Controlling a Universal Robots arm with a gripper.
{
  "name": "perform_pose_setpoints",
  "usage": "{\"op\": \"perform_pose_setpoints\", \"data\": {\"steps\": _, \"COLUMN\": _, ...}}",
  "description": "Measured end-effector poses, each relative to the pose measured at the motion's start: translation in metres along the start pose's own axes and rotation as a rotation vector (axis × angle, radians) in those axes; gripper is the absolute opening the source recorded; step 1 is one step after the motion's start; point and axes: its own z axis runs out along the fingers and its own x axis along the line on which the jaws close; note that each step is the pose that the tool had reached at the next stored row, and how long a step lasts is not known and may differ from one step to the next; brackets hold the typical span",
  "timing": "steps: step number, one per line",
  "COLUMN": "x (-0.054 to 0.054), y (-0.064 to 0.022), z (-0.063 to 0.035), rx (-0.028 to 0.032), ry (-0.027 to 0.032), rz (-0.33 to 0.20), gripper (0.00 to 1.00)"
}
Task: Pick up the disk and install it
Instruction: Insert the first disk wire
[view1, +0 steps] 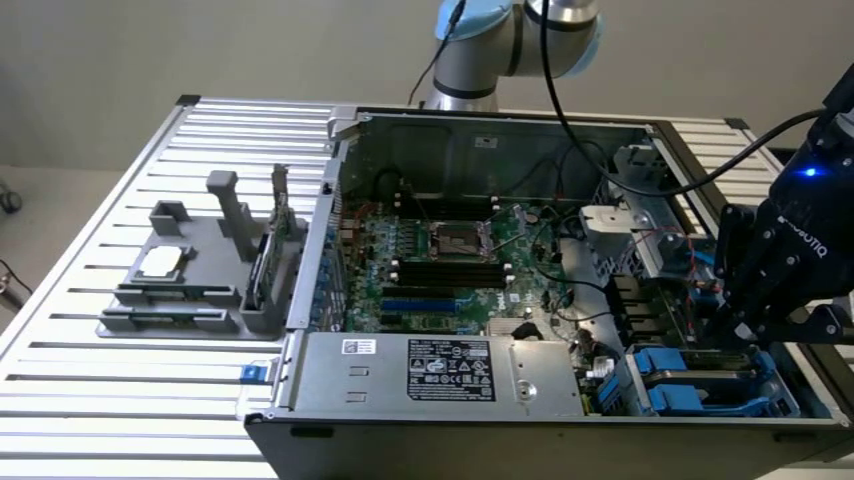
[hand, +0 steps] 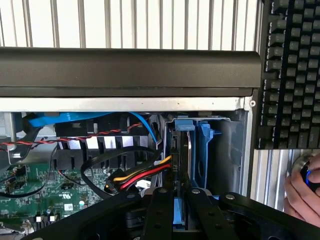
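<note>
Disk (hand: 181, 145) upright in downward tool (hand: 178, 197), inside case (view1: 494, 118)

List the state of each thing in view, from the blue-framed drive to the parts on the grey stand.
black computer case: lying flat, side open.
blue-framed silver-grey metal disk: on edge inside the case, gripped.
black gripper: shut on the disk.
small silver square chip: flat on the grey stand.
thin dark card: upright in the stand.
hand: resting beside a black keyboard.
</note>
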Motion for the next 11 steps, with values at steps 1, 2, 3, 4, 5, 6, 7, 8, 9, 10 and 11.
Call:
{"op": "perform_pose_setpoints", "data": {"steps": 1, "x": 0.0, "y": 0.0, "z": 0.0, "rx": 0.0, "ry": 0.0, "rz": 0.0, "gripper": 0.16}}
{"op": "perform_pose_setpoints", "data": {"steps": 2, "x": 0.0, "y": 0.0, "z": 0.0, "rx": 0.0, "ry": 0.0, "rz": 0.0, "gripper": 0.16}}
{"op": "perform_pose_setpoints", "data": {"steps": 3, "x": 0.0, "y": 0.0005, "z": 0.0001, "rx": 0.0001, "ry": 0.0, "rz": 0.0, "gripper": 0.16}}
{"op": "perform_pose_setpoints", "data": {"steps": 4, "x": 0.0, "y": 0.0017, "z": 0.0001, "rx": 0.001, "ry": 0.0, "rz": 0.0, "gripper": 0.16}}
{"op": "perform_pose_setpoints", "data": {"steps": 5, "x": 0.0, "y": 0.0032, "z": 0.0, "rx": 0.0023, "ry": 0.0, "rz": 0.0, "gripper": 0.16}}
{"op": "perform_pose_setpoints", "data": {"steps": 6, "x": 0.0001, "y": 0.0045, "z": 0.0001, "rx": 0.0039, "ry": -0.0001, "rz": 0.0, "gripper": 0.16}}
{"op": "perform_pose_setpoints", "data": {"steps": 7, "x": 0.0001, "y": 0.0046, "z": 0.0002, "rx": 0.0039, "ry": -0.0003, "rz": 0.0, "gripper": 0.16}}
{"op": "perform_pose_setpoints", "data": {"steps": 8, "x": 0.0001, "y": 0.0046, "z": 0.0002, "rx": 0.0039, "ry": -0.0008, "rz": 0.0, "gripper": 0.16}}
{"op": "perform_pose_setpoints", "data": {"steps": 9, "x": 0.0001, "y": 0.0046, "z": 0.0002, "rx": 0.0039, "ry": -0.0009, "rz": 0.0, "gripper": 0.16}}
{"op": "perform_pose_setpoints", "data": {"steps": 10, "x": 0.0001, "y": 0.0046, "z": 0.0002, "rx": 0.0044, "ry": -0.001, "rz": 0.0, "gripper": 0.16}}
{"op": "perform_pose_setpoints", "data": {"steps": 11, "x": 0.0001, "y": 0.0048, "z": 0.0004, "rx": 0.0055, "ry": -0.001, "rz": 0.0, "gripper": 0.16}}
